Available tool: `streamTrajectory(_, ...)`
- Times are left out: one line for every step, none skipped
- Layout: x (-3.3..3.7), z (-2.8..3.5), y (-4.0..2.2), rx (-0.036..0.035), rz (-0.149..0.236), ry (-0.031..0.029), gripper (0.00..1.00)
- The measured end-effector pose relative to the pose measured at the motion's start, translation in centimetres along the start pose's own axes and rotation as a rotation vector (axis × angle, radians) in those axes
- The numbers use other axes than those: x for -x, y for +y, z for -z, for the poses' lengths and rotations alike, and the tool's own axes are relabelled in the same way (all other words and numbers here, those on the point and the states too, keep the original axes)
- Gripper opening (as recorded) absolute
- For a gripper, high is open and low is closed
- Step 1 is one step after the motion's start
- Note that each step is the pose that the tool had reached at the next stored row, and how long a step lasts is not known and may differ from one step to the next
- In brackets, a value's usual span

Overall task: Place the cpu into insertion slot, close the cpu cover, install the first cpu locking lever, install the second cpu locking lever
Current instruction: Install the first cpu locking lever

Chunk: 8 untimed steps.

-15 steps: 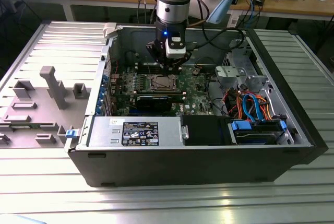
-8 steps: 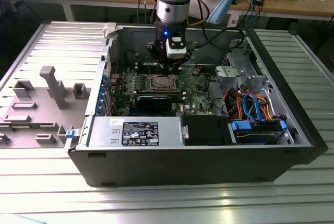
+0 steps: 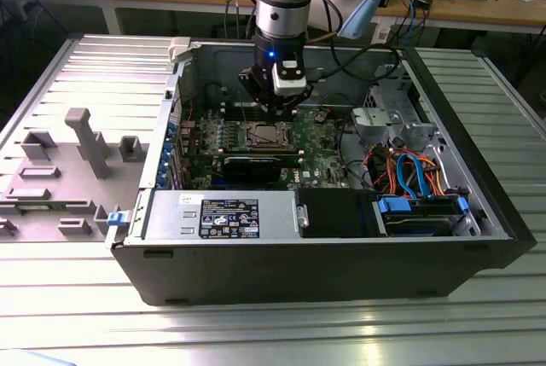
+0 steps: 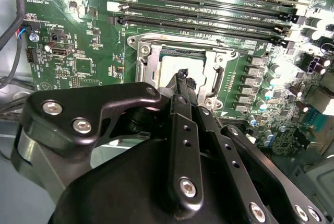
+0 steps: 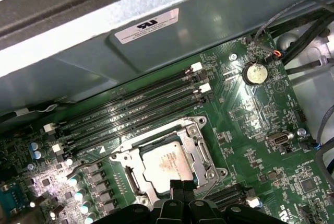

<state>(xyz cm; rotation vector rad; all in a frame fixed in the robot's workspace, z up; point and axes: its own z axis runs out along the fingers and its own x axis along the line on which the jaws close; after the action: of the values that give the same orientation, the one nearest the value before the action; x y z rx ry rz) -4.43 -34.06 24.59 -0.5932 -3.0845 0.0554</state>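
The cpu (image 5: 166,162) sits in the insertion slot (image 3: 266,134), and the cpu cover (image 5: 201,149) lies flat around it. The tool (image 5: 183,186) hangs just above the slot's edge with its fingers drawn together, gripping nothing, inside the open computer case (image 3: 299,272) on the bench (image 3: 256,332).

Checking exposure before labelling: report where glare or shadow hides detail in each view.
Exterior view: glare streaks the ribbed metal table. Second wrist view: light washes out the motherboard edge by the capacitors; the gripper reads dark. First wrist view: sheen on the cpu and near the coin cell battery.
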Motion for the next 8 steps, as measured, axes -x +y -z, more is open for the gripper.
streamTrajectory(0.00,0.00,0.00,0.0001,0.003,0.0000,0.11)
streamTrajectory(0.00,0.00,0.00,0.0001,0.004,-0.0002,0.11)
streamTrajectory(0.00,0.00,0.00,0.0001,0.006,-0.0002,0.11)
streamTrajectory(0.00,0.00,0.00,0.0001,0.008,-0.0003,0.11)
streamTrajectory(0.00,0.00,0.00,0.0001,0.010,-0.0003,0.11)
streamTrajectory(0.00,0.00,0.00,0.0001,0.012,-0.0004,0.11)
streamTrajectory(0.00,0.00,0.00,0.0001,0.014,-0.0005,0.11)
streamTrajectory(0.00,0.00,0.00,0.0002,0.015,-0.0005,0.11)
